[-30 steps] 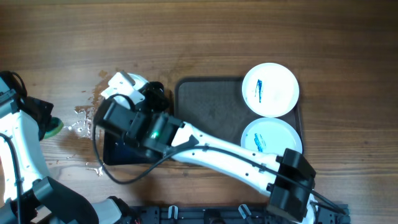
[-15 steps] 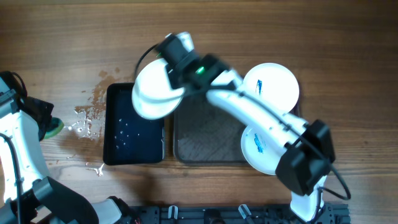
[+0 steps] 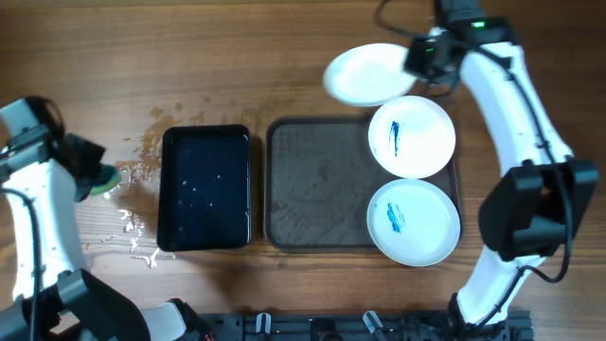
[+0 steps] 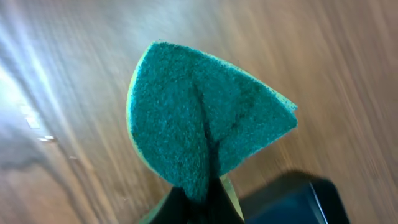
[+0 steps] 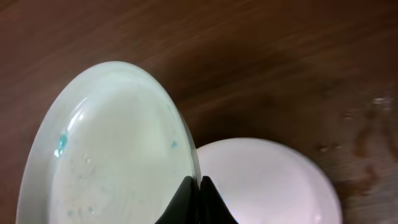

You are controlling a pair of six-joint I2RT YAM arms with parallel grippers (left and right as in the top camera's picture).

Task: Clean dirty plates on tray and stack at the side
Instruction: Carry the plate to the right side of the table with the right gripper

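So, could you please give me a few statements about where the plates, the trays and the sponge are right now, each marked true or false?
1. The right gripper grips a plate by its rim. True.
2. Three plates lie on the big tray. False: only two do, the far plate and the near plate, each with a blue smear.
3. The left gripper holds a green sponge. True.
4. A plate lies in the small black tray. False: it holds no plate, only scattered droplets.
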